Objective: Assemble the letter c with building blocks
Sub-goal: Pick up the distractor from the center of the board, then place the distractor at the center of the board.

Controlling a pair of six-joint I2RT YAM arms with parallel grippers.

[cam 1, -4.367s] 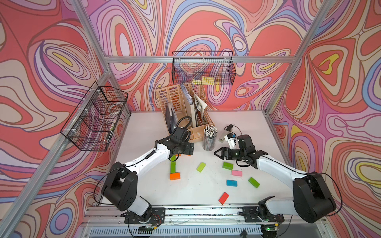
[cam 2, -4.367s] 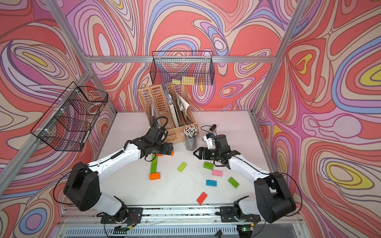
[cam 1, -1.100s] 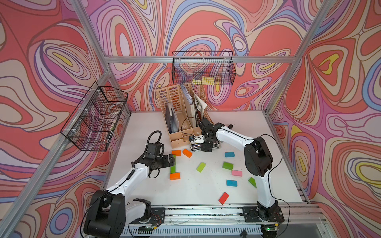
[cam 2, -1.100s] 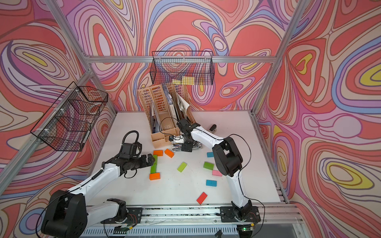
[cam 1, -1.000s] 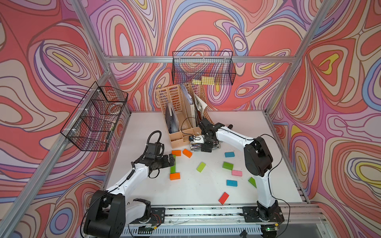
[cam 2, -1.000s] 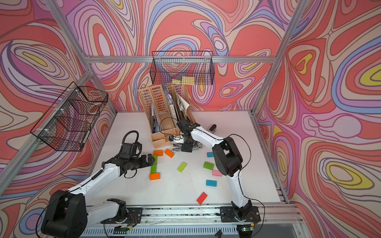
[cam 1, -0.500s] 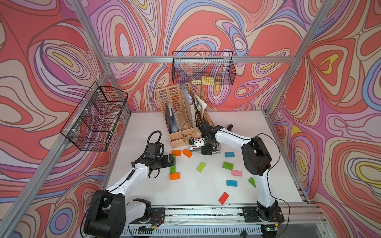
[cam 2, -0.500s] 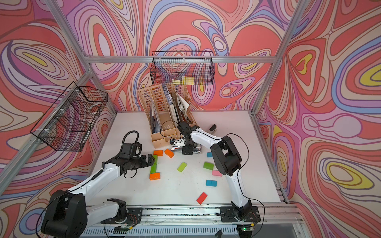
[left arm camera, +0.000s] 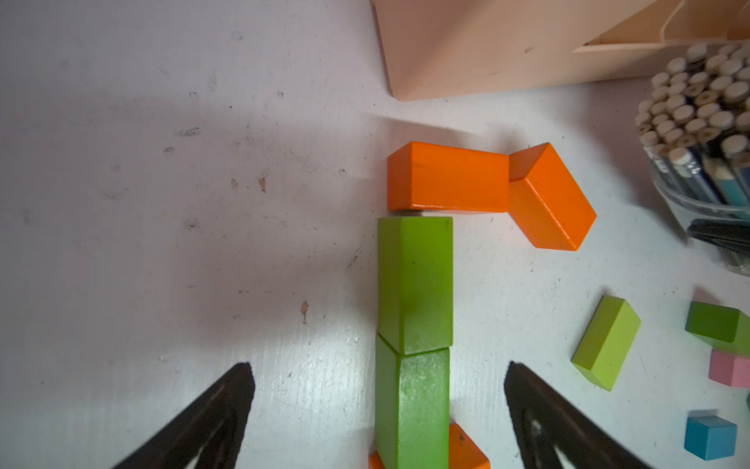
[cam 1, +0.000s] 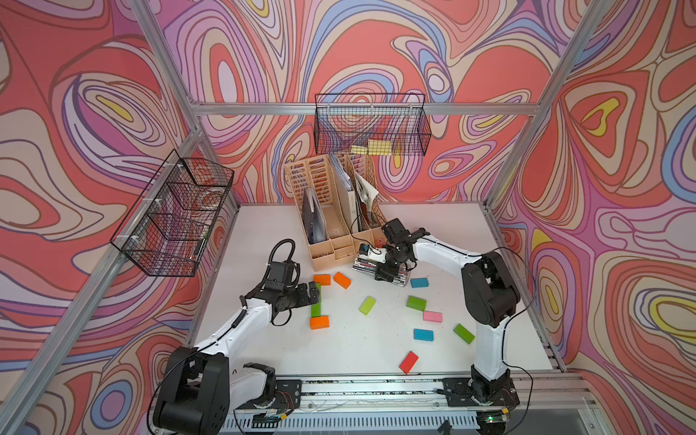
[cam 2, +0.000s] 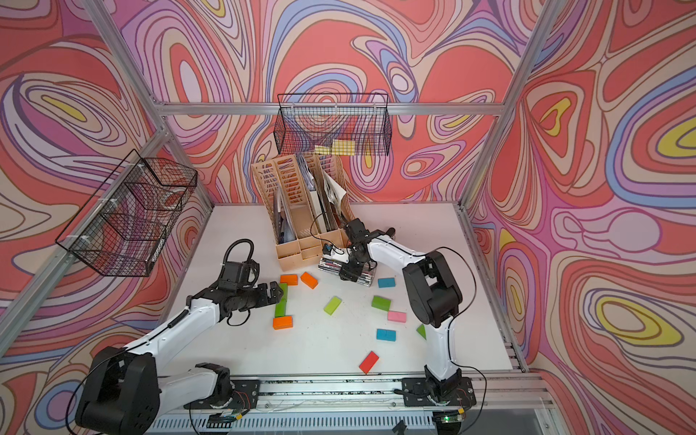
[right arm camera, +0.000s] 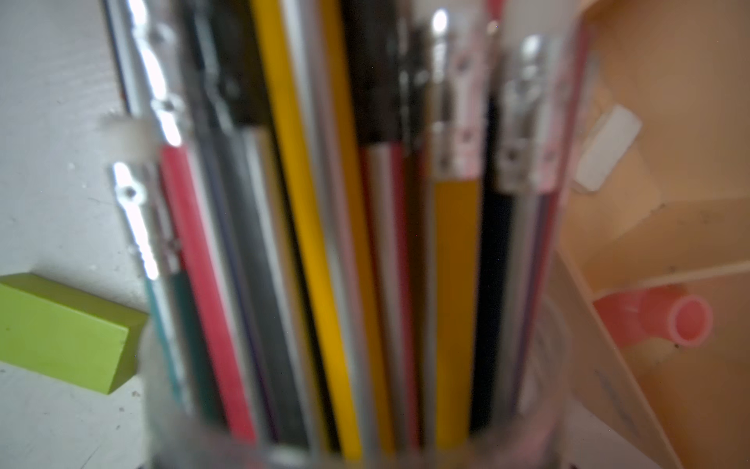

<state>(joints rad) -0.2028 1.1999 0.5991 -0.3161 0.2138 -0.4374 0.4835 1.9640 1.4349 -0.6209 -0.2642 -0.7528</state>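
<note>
The building blocks lie on the white table (cam 1: 263, 241). Two green blocks (left arm camera: 414, 284) stand end to end, with orange blocks (cam 1: 322, 279) (cam 1: 342, 280) at the far end and an orange one (cam 1: 319, 322) at the near end. My left gripper (left arm camera: 377, 369) (cam 1: 312, 293) hovers open, its fingers straddling the nearer green block without touching it. Loose lime (cam 1: 367, 304), green (cam 1: 415, 303), blue (cam 1: 419, 282), pink (cam 1: 432, 316) and red (cam 1: 409, 362) blocks lie to the right. My right gripper (cam 1: 388, 271) (cam 2: 350, 273) is down on a tipped clear pencil cup (right arm camera: 324, 243); its jaws are hidden.
A beige file organiser (cam 1: 331, 211) stands behind the blocks, close to the pencil cup (cam 1: 367, 265). Wire baskets hang on the left wall (cam 1: 173, 214) and back wall (cam 1: 371, 128). Another blue block (cam 1: 423, 334) and a green one (cam 1: 463, 333) lie near the right arm's base.
Over the last second the right gripper has moved right, shifting and turning the pencil cup with it. The left arm has stayed still. Several seconds ago the cup stood upright and the right arm was elsewhere.
</note>
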